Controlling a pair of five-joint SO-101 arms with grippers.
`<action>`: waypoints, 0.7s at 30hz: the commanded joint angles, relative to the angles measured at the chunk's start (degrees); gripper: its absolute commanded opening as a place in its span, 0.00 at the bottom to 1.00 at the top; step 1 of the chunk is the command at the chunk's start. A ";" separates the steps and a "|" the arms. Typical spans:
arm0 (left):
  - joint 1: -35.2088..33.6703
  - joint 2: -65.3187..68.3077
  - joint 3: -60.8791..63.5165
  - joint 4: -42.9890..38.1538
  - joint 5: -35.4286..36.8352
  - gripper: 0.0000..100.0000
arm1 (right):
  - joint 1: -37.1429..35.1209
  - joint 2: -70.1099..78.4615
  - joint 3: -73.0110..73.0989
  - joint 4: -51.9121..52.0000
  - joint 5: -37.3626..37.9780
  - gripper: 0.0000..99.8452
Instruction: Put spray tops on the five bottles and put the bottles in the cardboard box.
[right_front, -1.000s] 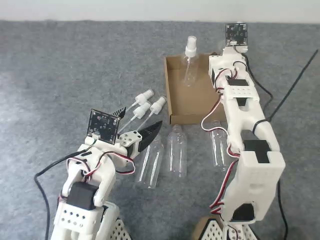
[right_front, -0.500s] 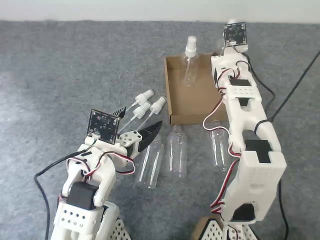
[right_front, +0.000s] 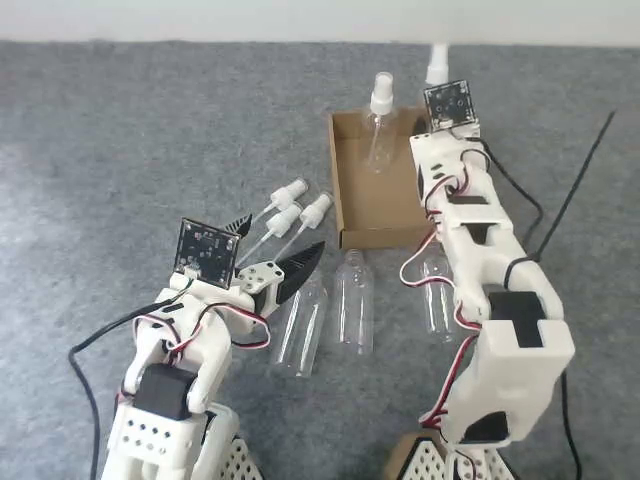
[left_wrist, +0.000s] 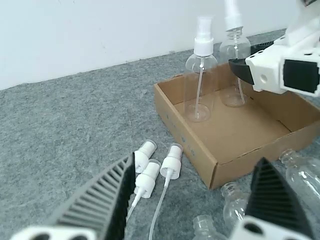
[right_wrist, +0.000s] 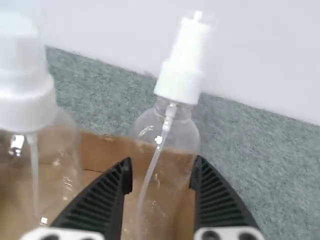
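Note:
A capped spray bottle (right_front: 380, 125) (left_wrist: 200, 75) (right_wrist: 30, 125) stands upright in the cardboard box (right_front: 336, 180) (left_wrist: 190, 145). Beside it, at the box's far side, my right gripper (right_wrist: 161, 165) (left_wrist: 236, 64) is shut on a second capped bottle (right_wrist: 165, 135) (left_wrist: 234, 45), held upright; its white top (right_front: 437, 60) pokes out beyond the wrist camera. Three loose spray tops (right_front: 290, 210) (left_wrist: 150, 165) lie left of the box. Three bare bottles (right_front: 300, 325) (right_front: 355, 300) (right_front: 437, 300) lie in front of it. My left gripper (right_front: 270, 245) (left_wrist: 195, 167) hangs open just short of the tops.
Grey carpet covers the table up to a white wall at the back. The right arm (right_front: 470, 210) stretches over the box's right wall and above one bare bottle. A black cable (right_front: 580, 180) trails on the right.
The right arm has swung left and further over the box with its bottle, closer to the standing bottle. The left arm has kept still.

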 joint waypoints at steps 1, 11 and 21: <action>0.09 -0.70 -0.48 -1.76 -0.53 0.34 | -0.04 -2.77 -0.53 -2.51 -0.35 0.06; 0.09 -0.70 -0.48 -1.76 -0.53 0.34 | 0.13 0.48 -0.44 -9.45 -0.53 0.06; 0.09 -0.62 -0.40 -1.76 -0.53 0.34 | 3.82 -10.95 -2.90 6.37 -6.15 0.06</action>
